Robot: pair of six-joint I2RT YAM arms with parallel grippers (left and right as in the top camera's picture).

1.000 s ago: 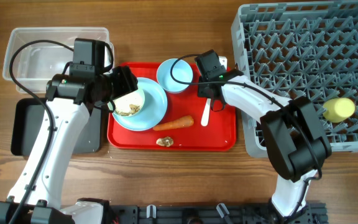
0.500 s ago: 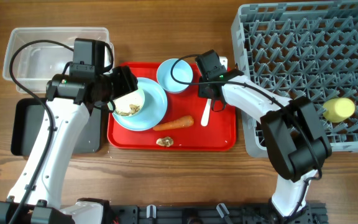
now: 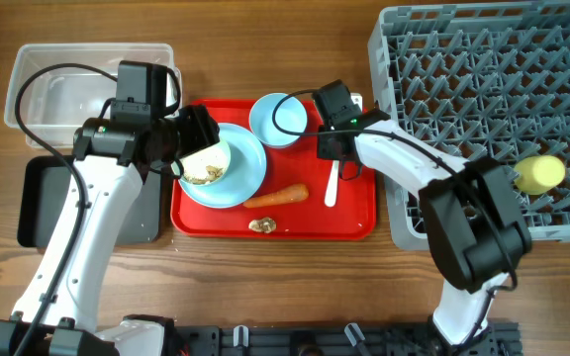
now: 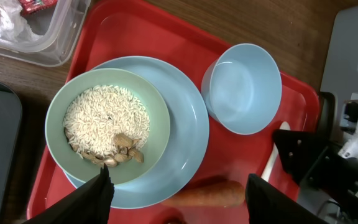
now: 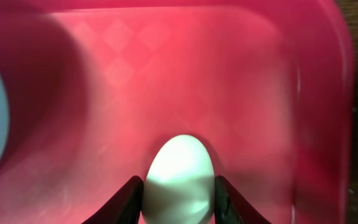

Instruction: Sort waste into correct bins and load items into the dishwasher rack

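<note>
White spoon (image 5: 179,165): your right gripper (image 5: 179,186) pinches its bowl on the red tray (image 5: 229,74); left gripper (image 4: 179,179) gapes above the plate (image 4: 190,124).

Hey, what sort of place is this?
Probably a mock kitchen clean-up station: a grey dishwasher rack, a red tray carrying a bowl of leftover rice, and a clear waste tub.

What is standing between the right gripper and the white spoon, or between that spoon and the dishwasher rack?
Nothing visible. The right gripper has a finger against each side of the white spoon, which lies on the red tray. Toward the dishwasher rack, only the tray's raised rim and the rack's own wall need clearing, probably by lifting.
</note>
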